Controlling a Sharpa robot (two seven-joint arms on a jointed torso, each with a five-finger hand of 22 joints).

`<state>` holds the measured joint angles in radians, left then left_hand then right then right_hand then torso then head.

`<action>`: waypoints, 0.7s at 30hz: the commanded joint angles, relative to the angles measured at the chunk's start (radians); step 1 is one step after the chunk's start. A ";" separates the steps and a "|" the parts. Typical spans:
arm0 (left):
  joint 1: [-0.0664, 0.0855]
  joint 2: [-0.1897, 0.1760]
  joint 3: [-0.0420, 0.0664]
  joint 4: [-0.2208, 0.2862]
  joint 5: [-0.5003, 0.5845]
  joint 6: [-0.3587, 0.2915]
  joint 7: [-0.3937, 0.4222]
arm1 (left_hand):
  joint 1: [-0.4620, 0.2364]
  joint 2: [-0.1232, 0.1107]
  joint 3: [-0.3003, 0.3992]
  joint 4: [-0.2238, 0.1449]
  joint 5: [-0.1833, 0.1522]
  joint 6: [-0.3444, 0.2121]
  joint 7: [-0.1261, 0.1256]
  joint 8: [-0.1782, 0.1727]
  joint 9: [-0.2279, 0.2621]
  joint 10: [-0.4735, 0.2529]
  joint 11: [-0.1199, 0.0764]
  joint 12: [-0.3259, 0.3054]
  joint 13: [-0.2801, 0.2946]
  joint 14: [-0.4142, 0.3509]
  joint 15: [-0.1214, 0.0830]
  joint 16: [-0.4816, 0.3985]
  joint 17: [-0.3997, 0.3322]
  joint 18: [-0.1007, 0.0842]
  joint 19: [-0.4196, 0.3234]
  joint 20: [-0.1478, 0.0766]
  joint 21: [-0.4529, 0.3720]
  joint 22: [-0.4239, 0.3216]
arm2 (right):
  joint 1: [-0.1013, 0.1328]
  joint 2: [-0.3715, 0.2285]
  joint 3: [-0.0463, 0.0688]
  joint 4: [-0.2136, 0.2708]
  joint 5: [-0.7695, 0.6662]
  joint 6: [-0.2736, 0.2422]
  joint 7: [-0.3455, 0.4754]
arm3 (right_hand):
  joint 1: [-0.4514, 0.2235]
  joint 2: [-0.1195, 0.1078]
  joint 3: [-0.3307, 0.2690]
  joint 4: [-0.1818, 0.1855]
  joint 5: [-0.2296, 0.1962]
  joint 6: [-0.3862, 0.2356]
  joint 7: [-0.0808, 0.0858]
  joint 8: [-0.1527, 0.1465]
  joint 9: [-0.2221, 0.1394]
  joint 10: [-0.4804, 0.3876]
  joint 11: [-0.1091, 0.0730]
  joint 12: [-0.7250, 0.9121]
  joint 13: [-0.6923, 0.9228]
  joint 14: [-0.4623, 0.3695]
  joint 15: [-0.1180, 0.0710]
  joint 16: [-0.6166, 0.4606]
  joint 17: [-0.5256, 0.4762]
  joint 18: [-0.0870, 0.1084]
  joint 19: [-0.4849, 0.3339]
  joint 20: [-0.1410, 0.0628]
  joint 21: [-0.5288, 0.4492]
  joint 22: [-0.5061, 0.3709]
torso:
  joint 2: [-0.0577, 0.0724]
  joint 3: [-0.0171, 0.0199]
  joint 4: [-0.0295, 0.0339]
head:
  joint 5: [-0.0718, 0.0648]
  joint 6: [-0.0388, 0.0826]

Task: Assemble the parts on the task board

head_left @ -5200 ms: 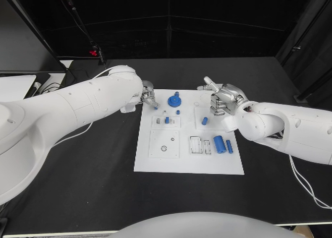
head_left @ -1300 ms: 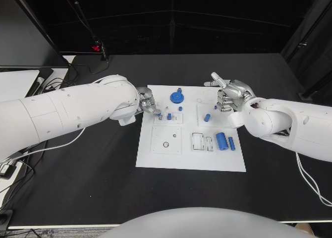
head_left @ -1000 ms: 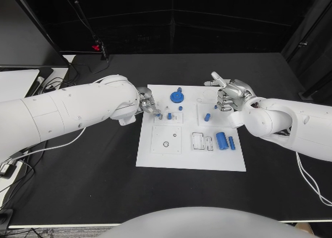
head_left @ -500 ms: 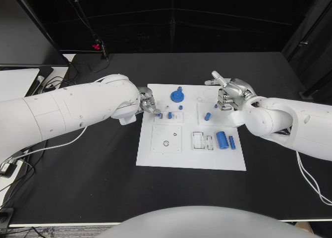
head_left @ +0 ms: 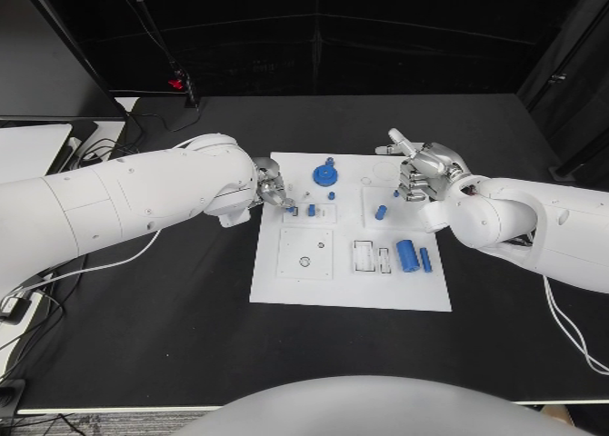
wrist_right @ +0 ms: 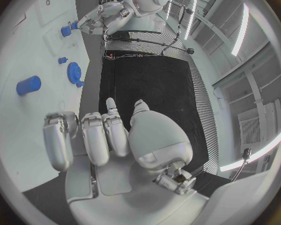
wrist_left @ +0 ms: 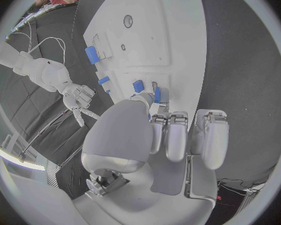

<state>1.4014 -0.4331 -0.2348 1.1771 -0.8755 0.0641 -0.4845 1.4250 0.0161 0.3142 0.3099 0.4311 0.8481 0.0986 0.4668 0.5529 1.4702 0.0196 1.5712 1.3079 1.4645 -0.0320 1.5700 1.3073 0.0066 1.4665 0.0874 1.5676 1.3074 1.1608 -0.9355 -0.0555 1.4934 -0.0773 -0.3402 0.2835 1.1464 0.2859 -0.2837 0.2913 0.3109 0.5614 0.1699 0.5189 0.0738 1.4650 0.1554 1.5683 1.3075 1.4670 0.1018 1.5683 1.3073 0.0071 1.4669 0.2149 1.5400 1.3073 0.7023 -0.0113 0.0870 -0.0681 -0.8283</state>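
Head view: the board (head_left: 304, 286) lies between both arms. The right hand (head_left: 423, 173) hovers over its far corner, fingers curled on nothing, the cylinder (head_left: 407, 257) toward the near edge. The left hand (head_left: 271, 186) pinches a small peg (wrist_left: 157, 94) at its fingertips. The parts look rigid, light and slick; the peg is best gripped across its sides.

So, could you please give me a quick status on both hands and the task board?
Left hand pinching a small blue part at the task board far-left edge. Right hand over far-right corner, fingers curled, holding nothing. Nothing in the way.
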 commanded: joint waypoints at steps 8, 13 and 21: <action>-0.003 0.006 -0.002 -0.004 0.002 0.052 -0.028 | -0.003 0.010 0.040 -0.033 0.002 0.017 -0.020 0.000 -0.001 0.101 -0.001 0.000 0.263 0.106 -0.007 0.001 0.263 -0.007 0.104 -0.007 0.003 0.263 | 0.002 0.000 0.001 0.002 0.001 0.005 0.009 | 0.005 0.001 0.006 0.001 0.004 -0.009 0.063 0.006 -0.002 0.106 0.004 0.003 0.263 0.104 0.000 0.002 0.263 0.008 0.059 -0.004 -0.005 0.239 | 0.000 0.0002 -0.0002 | 0.000 -0.004; -0.003 0.009 -0.002 -0.006 0.002 0.057 -0.030 | -0.003 0.010 0.040 -0.033 0.002 0.017 -0.020 0.000 -0.001 0.101 -0.001 0.000 0.263 0.106 -0.007 0.001 0.263 -0.007 0.104 -0.007 0.003 0.263 | 0.002 -0.001 0.001 0.002 0.001 0.005 0.009 | 0.005 0.001 0.006 0.001 0.004 -0.009 0.063 0.006 -0.002 0.106 0.004 0.003 0.263 0.104 0.000 0.002 0.263 0.008 0.059 -0.004 -0.005 0.239 | 0.000 0.0002 -0.0002 | 0.000 -0.005; -0.003 0.016 -0.002 -0.010 0.002 0.061 -0.030 | -0.006 0.010 0.040 -0.031 -0.001 0.015 -0.020 -0.001 -0.001 0.101 -0.001 0.000 0.263 0.106 -0.007 0.001 0.263 -0.007 0.104 -0.007 0.003 0.263 | 0.002 -0.001 0.001 0.001 0.001 0.005 0.009 | 0.005 0.001 0.006 0.001 0.004 -0.009 0.063 0.006 -0.002 0.106 0.004 0.003 0.263 0.104 0.000 0.002 0.263 0.008 0.059 -0.004 -0.005 0.239 | 0.000 0.0001 0.0000 | -0.001 -0.006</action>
<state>1.4026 -0.4198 -0.2333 1.1687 -0.8748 0.0958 -0.4903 1.4200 0.0190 0.3151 0.3108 0.4294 0.8496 0.1002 0.4665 0.5533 1.4702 0.0197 1.5712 1.3079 1.4645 -0.0321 1.5700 1.3073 0.0065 1.4665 0.0874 1.5676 1.3074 1.1608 -0.9364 -0.0555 1.4929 -0.0773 -0.3402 0.2836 1.1464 0.2859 -0.2838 0.2913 0.3108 0.5580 0.1665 0.5189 0.0738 1.4650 0.1554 1.5683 1.3076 1.4670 0.1018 1.5683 1.3073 0.0070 1.4669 0.2149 1.5401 1.3073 0.7023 -0.0111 0.0867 -0.0683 -0.8334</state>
